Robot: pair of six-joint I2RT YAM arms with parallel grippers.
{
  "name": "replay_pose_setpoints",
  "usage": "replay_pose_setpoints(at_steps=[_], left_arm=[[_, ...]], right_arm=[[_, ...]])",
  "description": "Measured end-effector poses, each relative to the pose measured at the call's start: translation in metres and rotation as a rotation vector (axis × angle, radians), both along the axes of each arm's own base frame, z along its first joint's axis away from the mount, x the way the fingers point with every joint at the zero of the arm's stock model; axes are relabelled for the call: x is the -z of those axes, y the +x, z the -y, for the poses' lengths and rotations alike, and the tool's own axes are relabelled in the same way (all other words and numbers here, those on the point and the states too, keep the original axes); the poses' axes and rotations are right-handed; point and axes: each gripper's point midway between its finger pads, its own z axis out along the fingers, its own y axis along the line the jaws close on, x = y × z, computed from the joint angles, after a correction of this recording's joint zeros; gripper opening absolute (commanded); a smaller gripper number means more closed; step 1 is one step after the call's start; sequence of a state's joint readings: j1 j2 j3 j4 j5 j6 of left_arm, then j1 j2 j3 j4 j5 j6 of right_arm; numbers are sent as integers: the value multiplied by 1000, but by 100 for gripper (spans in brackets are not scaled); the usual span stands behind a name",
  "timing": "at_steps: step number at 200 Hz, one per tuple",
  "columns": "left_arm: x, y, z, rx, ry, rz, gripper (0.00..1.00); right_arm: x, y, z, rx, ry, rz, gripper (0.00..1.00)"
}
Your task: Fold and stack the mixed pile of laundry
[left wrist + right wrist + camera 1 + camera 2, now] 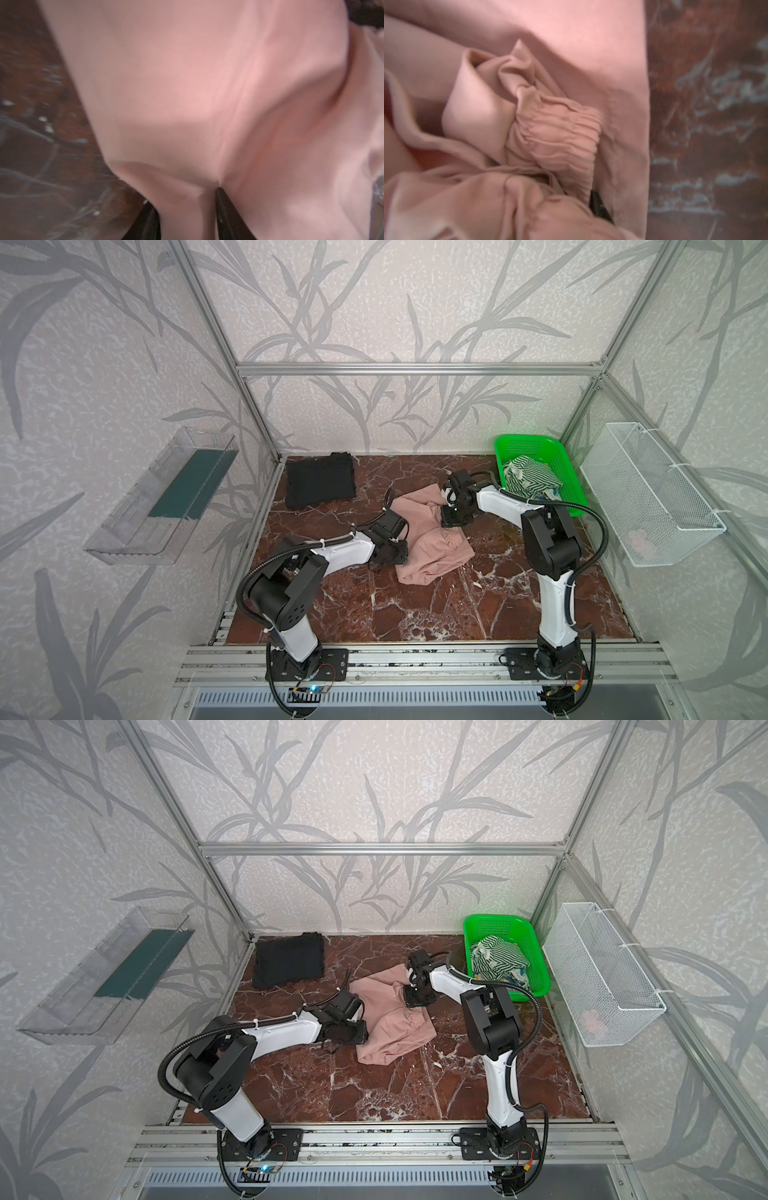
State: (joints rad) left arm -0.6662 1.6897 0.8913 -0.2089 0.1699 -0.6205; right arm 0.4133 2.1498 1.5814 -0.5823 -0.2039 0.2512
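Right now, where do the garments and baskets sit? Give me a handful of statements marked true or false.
1. The black T-shirt lies folded at the back left of the table. True.
2. The striped cloth lies on the table. False: it sits in the green basket.
3. The left gripper and right gripper are both at the pink shorts. True.
4. The white wire basket stands on the table. False: it hangs at the right side wall.
5. The pink shorts lie on the black T-shirt. False: they lie rumpled mid-table, apart from it.
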Motion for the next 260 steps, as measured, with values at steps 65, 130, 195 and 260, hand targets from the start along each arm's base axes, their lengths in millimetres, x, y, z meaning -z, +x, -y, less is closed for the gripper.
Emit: replay_pose_setpoints(at_steps=[65,130,195,260], left_arm=[[-23,-71,90,223,-289,-63,54],[-128,6,17,48,-214,209,76],[-87,95,-37,16,68,257,76],[-39,92,-43,30,147,149,35]], right_arm=[[-12,24,-5,-54,-18,106,73],[-140,-9,29,-15,-16,367,77],[-61,-99,20,70,203,109,71],[-12,-129,17,160,245,-36,61]])
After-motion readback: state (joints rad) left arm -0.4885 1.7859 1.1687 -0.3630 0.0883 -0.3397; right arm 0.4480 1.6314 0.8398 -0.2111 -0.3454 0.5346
